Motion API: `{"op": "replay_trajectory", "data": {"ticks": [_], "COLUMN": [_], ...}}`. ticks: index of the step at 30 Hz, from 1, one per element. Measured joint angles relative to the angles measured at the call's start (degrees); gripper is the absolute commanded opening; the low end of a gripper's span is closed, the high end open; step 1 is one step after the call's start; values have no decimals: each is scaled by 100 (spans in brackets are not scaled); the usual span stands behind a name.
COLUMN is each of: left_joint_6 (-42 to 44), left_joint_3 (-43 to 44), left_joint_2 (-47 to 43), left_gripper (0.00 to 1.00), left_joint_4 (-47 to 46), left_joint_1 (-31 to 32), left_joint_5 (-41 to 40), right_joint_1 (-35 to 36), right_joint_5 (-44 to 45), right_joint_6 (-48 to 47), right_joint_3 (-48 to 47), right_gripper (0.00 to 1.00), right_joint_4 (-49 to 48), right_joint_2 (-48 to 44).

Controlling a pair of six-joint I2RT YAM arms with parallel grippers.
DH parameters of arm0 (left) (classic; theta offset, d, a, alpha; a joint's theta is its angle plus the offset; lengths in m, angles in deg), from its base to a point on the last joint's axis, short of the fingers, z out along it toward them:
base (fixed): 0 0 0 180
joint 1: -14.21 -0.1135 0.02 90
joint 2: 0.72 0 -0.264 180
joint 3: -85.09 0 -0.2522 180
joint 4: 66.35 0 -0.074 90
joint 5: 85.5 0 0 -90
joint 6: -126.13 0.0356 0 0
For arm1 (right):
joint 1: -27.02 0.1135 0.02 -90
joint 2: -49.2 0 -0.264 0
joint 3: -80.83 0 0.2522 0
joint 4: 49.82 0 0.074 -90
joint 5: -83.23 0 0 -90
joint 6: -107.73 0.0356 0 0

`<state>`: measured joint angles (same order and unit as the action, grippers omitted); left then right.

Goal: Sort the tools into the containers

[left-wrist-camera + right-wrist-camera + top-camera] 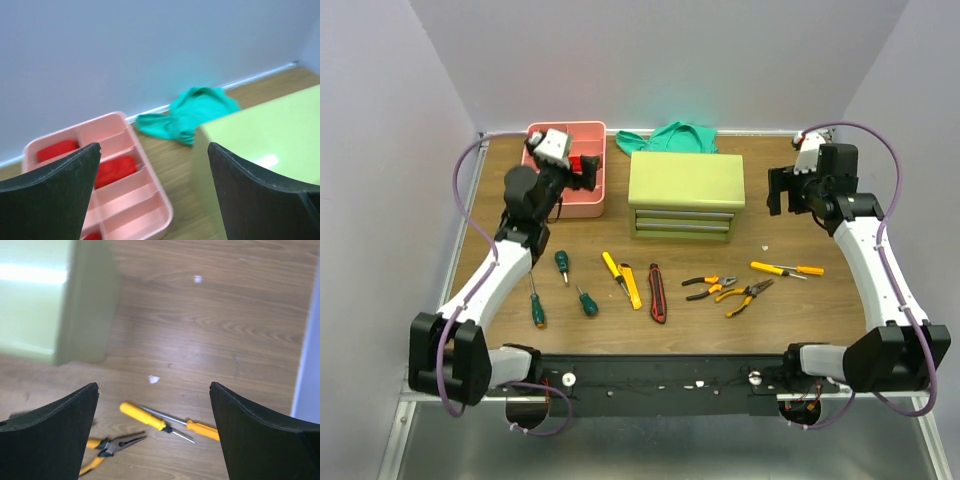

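Note:
The tools lie in a row on the wooden table: three green-handled screwdrivers (562,264), a yellow knife (631,285), a red-black knife (657,293), two pliers (710,285) and three yellow- or orange-handled screwdrivers (770,268). The olive chest (686,180) stands at the back centre, with the pink tray (582,205) to its left. My left gripper (154,150) hangs open over the tray's right edge (167,210), empty. My right gripper (154,387) is open and empty right of the chest, above a yellow screwdriver (142,416), an orange one (202,429) and one pair of pliers (112,445).
A green cloth (672,137) lies bunched against the back wall behind the chest. Red items (116,170) sit in some tray compartments. White walls close the table at the back and both sides. A small white scrap (153,379) lies on the wood.

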<state>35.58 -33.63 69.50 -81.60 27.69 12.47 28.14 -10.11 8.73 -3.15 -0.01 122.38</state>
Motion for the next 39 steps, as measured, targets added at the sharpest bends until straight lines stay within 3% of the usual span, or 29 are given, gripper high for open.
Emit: {"op": "replay_trajectory", "data": {"ticks": [2,3,5,6,8,9,12,22,26,30,34,39], "left_joint_6": [-162,-275,-448,-459,-579,-638,-807,-1268,-1574,-2063,-2382,-2597], "left_joint_3": [654,1016,1458,1563,1808,1888,2070,2411,3307,4323,5108,5449], "left_joint_2": [295,492,822,927,1292,1491,2011,2935,3727,4719,5661,6319], "left_gripper": [93,80,65,43,18,0,0,0,10,19,19,17], "left_joint_4": [411,671,1034,1130,1429,1572,1971,2229,2020,1526,1054,643], "left_joint_1": [2,4,7,7,7,7,7,-7,-144,-343,-452,-398], "left_joint_5": [459,730,1099,1198,1473,1572,1801,1711,1744,2096,2767,3731], "right_joint_1": [0,0,2,13,31,33,42,267,358,455,538,643], "right_joint_5": [-568,-850,-1478,-1784,-2168,-2347,-2785,-3141,-3163,-3141,-3071,-2916], "right_joint_6": [-275,-420,-702,-846,-997,-1060,-1351,-1493,-1397,-1241,-1012,-828], "right_joint_3": [151,280,643,807,986,1045,1226,1606,1604,1593,1449,1222], "right_gripper": [89,78,64,46,27,12,1,1,1,1,1,1], "right_joint_4": [4,35,70,92,118,111,101,-210,-358,-494,-542,-669], "right_joint_2": [-116,-216,-496,-614,-695,-691,-597,-275,-140,-26,181,520]}}
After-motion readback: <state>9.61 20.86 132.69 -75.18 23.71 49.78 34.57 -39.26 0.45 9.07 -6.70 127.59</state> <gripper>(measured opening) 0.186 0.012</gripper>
